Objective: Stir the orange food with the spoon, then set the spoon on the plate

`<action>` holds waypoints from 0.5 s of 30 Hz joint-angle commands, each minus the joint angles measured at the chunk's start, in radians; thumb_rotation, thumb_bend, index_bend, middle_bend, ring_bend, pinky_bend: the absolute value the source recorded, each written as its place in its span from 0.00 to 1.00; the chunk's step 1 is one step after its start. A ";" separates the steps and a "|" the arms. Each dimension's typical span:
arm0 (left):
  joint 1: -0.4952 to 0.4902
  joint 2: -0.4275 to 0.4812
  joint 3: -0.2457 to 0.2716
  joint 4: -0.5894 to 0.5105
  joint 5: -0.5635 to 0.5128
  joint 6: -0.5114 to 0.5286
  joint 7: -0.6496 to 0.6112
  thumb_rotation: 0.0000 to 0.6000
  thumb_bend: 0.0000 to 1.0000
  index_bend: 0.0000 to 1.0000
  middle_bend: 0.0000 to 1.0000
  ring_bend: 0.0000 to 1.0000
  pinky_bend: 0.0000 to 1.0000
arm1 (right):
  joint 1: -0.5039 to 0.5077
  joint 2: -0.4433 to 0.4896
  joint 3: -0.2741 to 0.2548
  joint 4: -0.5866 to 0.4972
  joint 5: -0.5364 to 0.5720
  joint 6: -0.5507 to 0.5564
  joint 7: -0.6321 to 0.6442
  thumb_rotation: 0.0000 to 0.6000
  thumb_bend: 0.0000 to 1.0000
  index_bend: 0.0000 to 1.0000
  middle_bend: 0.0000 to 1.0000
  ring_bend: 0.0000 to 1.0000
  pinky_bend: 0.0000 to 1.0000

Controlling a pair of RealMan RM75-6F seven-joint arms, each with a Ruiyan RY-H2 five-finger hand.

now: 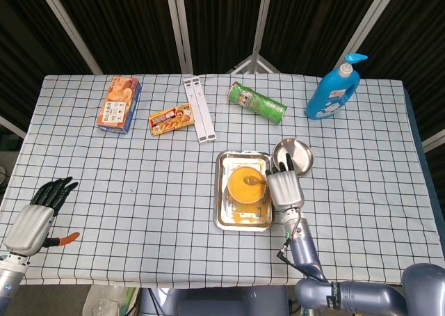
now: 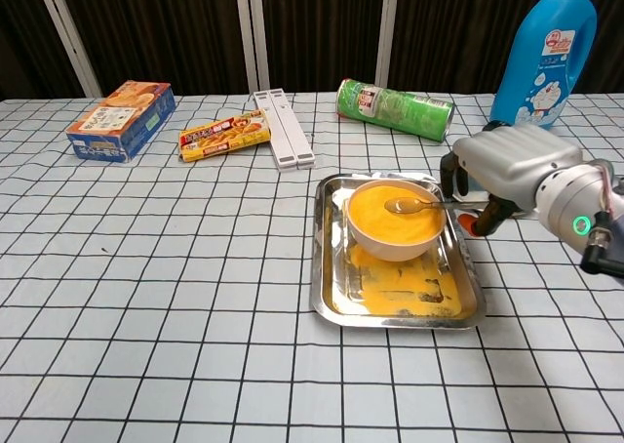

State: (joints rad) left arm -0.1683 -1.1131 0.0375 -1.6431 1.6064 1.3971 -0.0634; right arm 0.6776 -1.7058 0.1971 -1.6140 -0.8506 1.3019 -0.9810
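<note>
A white bowl of orange food (image 2: 394,217) (image 1: 245,184) stands in a steel tray (image 2: 394,302) (image 1: 224,215) smeared with orange. My right hand (image 2: 507,166) (image 1: 285,188) is around the metal spoon's handle without gripping it, its scoop resting on the food at the bowl's right side. The round steel plate (image 1: 300,152) lies just beyond the tray's right corner, mostly hidden behind that hand in the chest view. My left hand (image 1: 35,217) hovers at the table's near left edge, fingers apart and holding nothing.
Along the back stand a blue bottle (image 2: 549,53), a green chip can (image 2: 395,108) on its side, a white strip (image 2: 283,129), a small yellow packet (image 2: 224,135) and an orange-blue box (image 2: 121,119).
</note>
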 commanded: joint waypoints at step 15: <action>-0.001 0.001 0.000 0.000 -0.002 -0.001 -0.001 1.00 0.00 0.00 0.00 0.00 0.00 | 0.002 -0.014 0.002 0.032 0.005 0.005 0.018 1.00 0.50 0.48 0.40 0.24 0.00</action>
State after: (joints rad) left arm -0.1690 -1.1123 0.0375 -1.6434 1.6039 1.3955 -0.0648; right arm 0.6797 -1.7202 0.1986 -1.5824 -0.8450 1.3068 -0.9636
